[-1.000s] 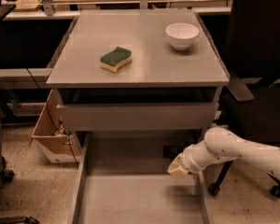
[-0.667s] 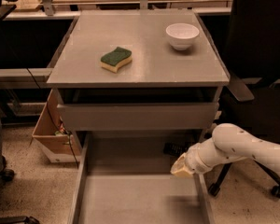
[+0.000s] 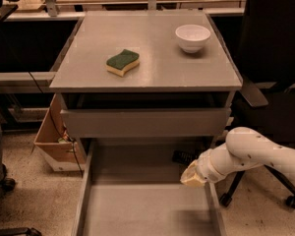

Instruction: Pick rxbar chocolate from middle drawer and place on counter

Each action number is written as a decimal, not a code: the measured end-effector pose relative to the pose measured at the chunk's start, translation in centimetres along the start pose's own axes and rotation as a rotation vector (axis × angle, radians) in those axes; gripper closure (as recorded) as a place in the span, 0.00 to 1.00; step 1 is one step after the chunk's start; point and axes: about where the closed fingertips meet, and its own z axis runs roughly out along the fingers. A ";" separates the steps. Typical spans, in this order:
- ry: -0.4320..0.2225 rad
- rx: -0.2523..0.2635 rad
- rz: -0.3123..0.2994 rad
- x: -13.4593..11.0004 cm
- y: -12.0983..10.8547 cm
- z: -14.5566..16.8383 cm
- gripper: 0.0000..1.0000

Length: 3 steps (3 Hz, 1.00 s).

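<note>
The middle drawer (image 3: 142,210) is pulled out at the bottom, and its grey floor is mostly bare. A small dark flat object, the rxbar chocolate (image 3: 184,157), lies at the drawer's back right, under the cabinet. My gripper (image 3: 191,175) hangs over the drawer's right wall, just in front of and above the bar, at the end of my white arm (image 3: 255,154). The counter (image 3: 152,58) is the grey cabinet top above.
A green-and-yellow sponge (image 3: 123,62) and a white bowl (image 3: 192,37) sit on the counter. A shallower drawer (image 3: 145,123) is slightly open above the middle one. A cardboard box (image 3: 56,141) stands left of the cabinet, and an office chair (image 3: 275,82) stands to the right.
My arm has shifted slightly to the right; the gripper stays at nearly the same spot over the drawer's right wall. Nothing else has moved.
</note>
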 end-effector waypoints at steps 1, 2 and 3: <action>-0.006 0.002 -0.002 0.2 -0.4 0.3 0.11; -0.027 0.010 -0.011 0.8 -1.8 1.7 0.00; -0.047 0.026 -0.018 1.7 -3.4 3.1 0.00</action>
